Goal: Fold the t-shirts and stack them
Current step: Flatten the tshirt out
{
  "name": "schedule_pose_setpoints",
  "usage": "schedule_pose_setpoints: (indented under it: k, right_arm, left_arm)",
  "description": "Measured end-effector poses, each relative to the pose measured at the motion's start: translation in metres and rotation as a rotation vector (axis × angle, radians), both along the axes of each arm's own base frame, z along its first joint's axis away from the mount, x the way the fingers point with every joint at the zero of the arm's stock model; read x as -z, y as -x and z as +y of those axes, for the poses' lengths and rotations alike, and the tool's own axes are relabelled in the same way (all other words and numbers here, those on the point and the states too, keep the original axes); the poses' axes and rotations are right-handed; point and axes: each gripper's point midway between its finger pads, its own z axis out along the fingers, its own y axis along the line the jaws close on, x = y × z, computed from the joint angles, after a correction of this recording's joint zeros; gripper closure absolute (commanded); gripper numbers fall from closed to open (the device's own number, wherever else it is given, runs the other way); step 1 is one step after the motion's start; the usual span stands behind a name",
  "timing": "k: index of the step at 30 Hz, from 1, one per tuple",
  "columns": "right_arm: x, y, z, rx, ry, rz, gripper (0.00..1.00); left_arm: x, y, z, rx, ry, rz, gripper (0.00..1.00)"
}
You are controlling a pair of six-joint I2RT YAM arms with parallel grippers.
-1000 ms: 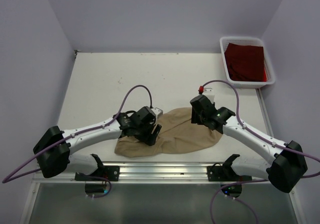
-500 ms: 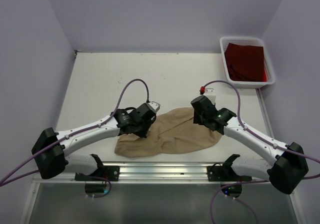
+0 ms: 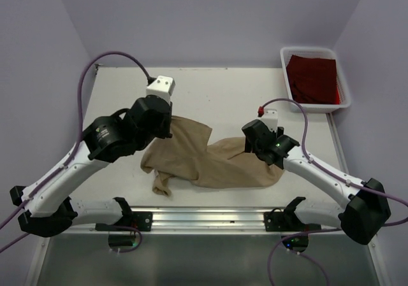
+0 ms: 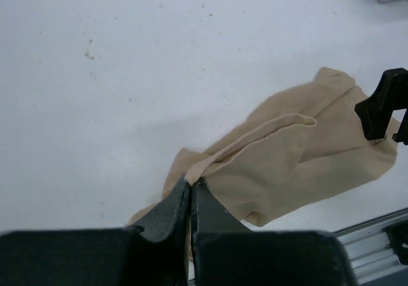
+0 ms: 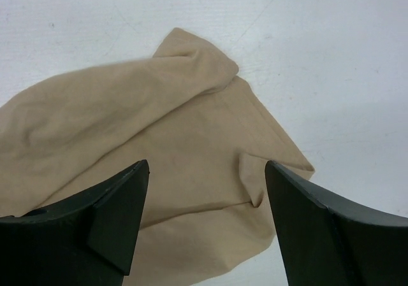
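I am pinching the tan shirt (image 4: 299, 152) with my left pincer (image 4: 191, 184). Its two fingers are pressing fully together on a fold at the cloth's edge, so that only a thin line is showing between them in the left wrist view. From that pinch the cloth is hanging down and spreading away over the white table (image 3: 217, 92), rumpled and unfolded. In the overhead view it is lying across the near middle of the table between my two arms, with its left end drawn up toward my raised left wrist and a narrow tail trailing toward the near edge. My right pincer (image 5: 207, 171) is standing wide open over the right end of the same shirt, one finger on each side of a creased corner, and it is gripping nothing. I cannot tell whether its fingertips are touching the cloth or only hovering just above it. The red shirt (image 3: 311, 79) is lying folded flat inside the white bin (image 3: 315, 48) at the far right corner of the table, well apart from the tan one and from both of my pincers.
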Motion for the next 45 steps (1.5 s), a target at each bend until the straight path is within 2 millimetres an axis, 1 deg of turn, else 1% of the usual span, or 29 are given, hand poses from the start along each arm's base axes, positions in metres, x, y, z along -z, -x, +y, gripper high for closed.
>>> schedule_pose_setpoints:
  k: [4, 9, 11, 12, 14, 16, 19, 22, 24, 26, 29, 32, 36, 40, 42, 45]
  right_arm:
    - [-0.009, -0.011, -0.007, 0.051, 0.027, -0.029, 0.2]
    - [-0.023, -0.028, -0.022, 0.139, 0.026, -0.072, 0.2]
    - [-0.02, -0.035, -0.026, 0.167, 0.025, -0.068, 0.21]
    - [-0.016, -0.039, -0.032, 0.19, 0.026, -0.061, 0.22]
    - [-0.002, -0.046, -0.036, 0.21, 0.026, -0.025, 0.23]
    - [0.013, -0.052, -0.035, 0.212, 0.023, 0.012, 0.23]
    - [0.035, -0.057, -0.026, 0.19, 0.01, 0.069, 0.26]
    - [0.056, -0.06, -0.011, 0.145, -0.024, 0.128, 0.27]
    - [0.066, -0.061, -0.002, 0.118, -0.05, 0.161, 0.27]
    - [0.07, -0.064, 0.008, 0.091, -0.079, 0.177, 0.27]
    - [0.071, -0.071, 0.02, 0.059, -0.122, 0.18, 0.24]
    - [0.071, -0.079, 0.033, 0.027, -0.164, 0.179, 0.23]
    - [0.086, -0.088, 0.055, -0.029, -0.221, 0.227, 0.24]
    - [0.1, -0.091, 0.071, -0.077, -0.266, 0.271, 0.3]
    - [0.099, -0.091, 0.079, -0.101, -0.298, 0.274, 0.33]
    - [0.099, -0.088, 0.084, -0.124, -0.322, 0.281, 0.4]
  left_arm:
    - [-0.041, -0.006, 0.018, -0.074, -0.013, -0.066, 1.0]
    - [-0.087, -0.009, 0.034, -0.141, 0.019, -0.147, 1.0]
    - [-0.103, -0.008, 0.043, -0.163, 0.039, -0.18, 1.0]
    - [-0.109, -0.008, 0.047, -0.173, 0.047, -0.195, 1.0]
    - [-0.118, -0.007, 0.055, -0.193, 0.05, -0.221, 1.0]
    - [-0.124, -0.007, 0.061, -0.208, 0.04, -0.241, 1.0]
    - [-0.131, -0.01, 0.065, -0.221, 0.023, -0.265, 1.0]
    - [-0.136, -0.013, 0.067, -0.225, 0.0, -0.29, 1.0]
    - [-0.139, -0.015, 0.067, -0.223, -0.01, -0.299, 1.0]
    - [-0.142, -0.017, 0.066, -0.221, -0.019, -0.309, 1.0]
    - [-0.142, -0.018, 0.065, -0.22, -0.028, -0.312, 1.0]
    - [-0.142, -0.019, 0.065, -0.222, -0.029, -0.313, 1.0]
    - [-0.143, -0.019, 0.065, -0.223, -0.028, -0.314, 1.0]
    - [-0.142, -0.018, 0.065, -0.224, -0.028, -0.313, 1.0]
    - [-0.142, -0.017, 0.066, -0.225, -0.026, -0.313, 1.0]
    - [-0.139, -0.016, 0.069, -0.226, -0.03, -0.31, 1.0]
